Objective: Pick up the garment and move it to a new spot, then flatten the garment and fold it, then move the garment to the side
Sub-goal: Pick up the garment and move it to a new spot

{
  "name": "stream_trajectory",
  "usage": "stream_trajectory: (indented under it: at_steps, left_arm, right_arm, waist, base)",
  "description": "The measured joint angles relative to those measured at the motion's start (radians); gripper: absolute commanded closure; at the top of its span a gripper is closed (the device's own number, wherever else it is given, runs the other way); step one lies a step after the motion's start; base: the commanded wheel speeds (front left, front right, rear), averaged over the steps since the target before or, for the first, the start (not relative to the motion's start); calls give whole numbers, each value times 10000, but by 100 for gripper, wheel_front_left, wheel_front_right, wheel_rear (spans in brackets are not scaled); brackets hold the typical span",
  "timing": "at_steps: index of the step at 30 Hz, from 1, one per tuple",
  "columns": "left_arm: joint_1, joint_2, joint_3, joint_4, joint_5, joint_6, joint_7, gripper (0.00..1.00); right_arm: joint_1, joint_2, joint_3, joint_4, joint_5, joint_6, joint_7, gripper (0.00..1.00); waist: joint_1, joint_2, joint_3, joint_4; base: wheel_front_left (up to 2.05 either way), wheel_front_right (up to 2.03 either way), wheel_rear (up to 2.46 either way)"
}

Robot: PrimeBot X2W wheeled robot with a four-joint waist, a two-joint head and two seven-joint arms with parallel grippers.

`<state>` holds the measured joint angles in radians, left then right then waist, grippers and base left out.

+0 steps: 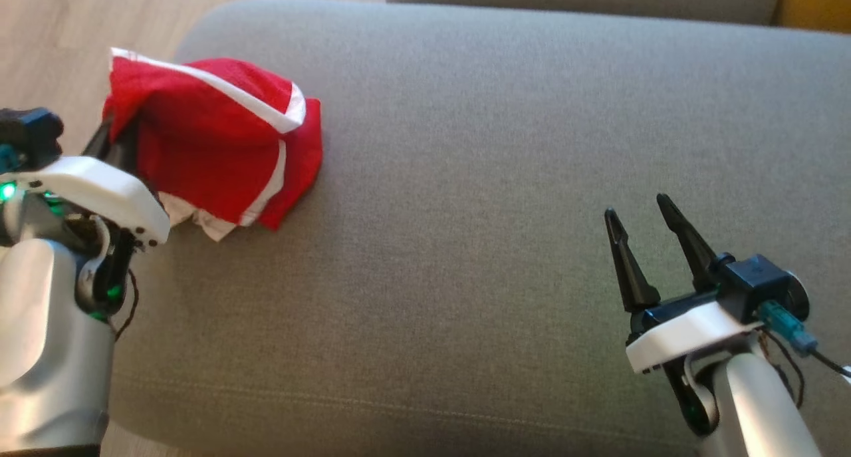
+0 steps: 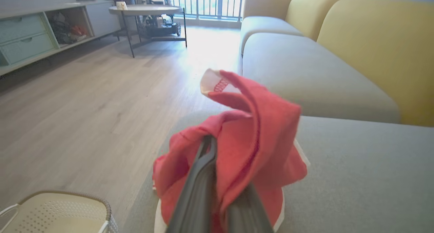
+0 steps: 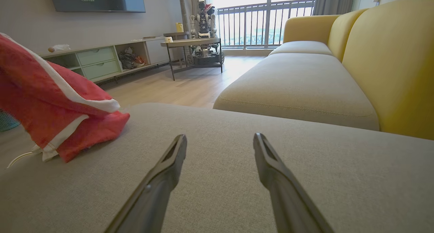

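The garment [image 1: 213, 138] is red with white stripes and stands bunched at the far left end of the grey sofa seat [image 1: 498, 144]. My left gripper [image 1: 112, 141] is shut on the garment's left side, its fingertips buried in the cloth. In the left wrist view the red garment [image 2: 257, 134] drapes over both dark fingers [image 2: 203, 178], raised a little off the seat. My right gripper [image 1: 637, 207] hovers open low over the seat at the lower right, well away from the cloth. From the right wrist the garment [image 3: 51, 100] sits far left of the open gripper [image 3: 220, 138].
A cream perforated basket [image 2: 61, 209] stands on the wooden floor [image 2: 84, 100] beside the seat's left end. Yellow backrests [image 3: 390, 56] run along the sofa's far side. A coffee table [image 3: 193, 43] and a low cabinet [image 3: 95, 61] stand farther off.
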<state>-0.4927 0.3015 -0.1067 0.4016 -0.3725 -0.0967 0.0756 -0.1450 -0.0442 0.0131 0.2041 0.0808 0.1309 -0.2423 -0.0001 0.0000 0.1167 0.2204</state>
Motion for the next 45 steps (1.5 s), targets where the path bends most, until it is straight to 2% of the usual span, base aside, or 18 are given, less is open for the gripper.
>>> stream_trajectory:
  at_steps: [2,8,13,18,24,29,34,37,42,45]
  left_arm:
    - [124,12,56,-466,0,23,-261,100]
    - [350,-73,276,-1824,-2,447,-974,100]
    - [450,-288,261,-2982,-140,454,-1214,100]
    - [540,-656,-100,-4063,-184,533,-1024,100]
    - [535,-1450,-899,-4771,-284,717,-667,100]
    - [426,-2031,-1626,-4688,-278,796,-686,100]
    - [-486,-2468,-2452,-3730,-267,1035,-1218,100]
    - [-1141,-2589,-2865,-2865,-270,1363,-1829,100]
    - [-1587,-2644,-3595,-1682,-556,2487,-3085,100]
    - [-1630,-2660,-4115,-1181,-621,2708,-3227,100]
  right_arm:
    - [112,2,0,71,17,0,-15,0]
    - [369,2,130,328,272,0,-58,0]
    - [390,6,272,445,516,0,-77,0]
    - [532,6,213,443,589,0,-100,0]
    - [513,10,-29,268,610,0,-100,0]
    - [344,4,-151,-299,629,0,-100,0]
    - [-17,2,-144,-848,798,0,-102,0]
    - [-129,2,-67,-909,1147,0,-102,0]
    - [-170,0,-119,-1154,1266,0,-104,0]
    - [-250,-2,-199,-1181,1269,0,-104,0]
  waist:
    - [0,0,-232,51]
    - [0,0,-887,150]
    - [0,0,-1384,43]
    - [0,0,-1574,-382]
    - [0,0,-1569,-1168]
    - [0,0,-1430,-2036]
    - [0,0,-1151,-3046]
    - [1,0,-932,-3697]
    - [1,0,-513,-4709]
    - [1,0,-320,-5031]
  base:
    - [0,0,0]
    - [0,0,0]
    - [0,0,0]
    - [0,0,0]
    - [0,0,0]
    - [0,0,0]
    - [0,0,0]
    - [0,0,0]
    - [0,0,0]
    - [0,0,0]
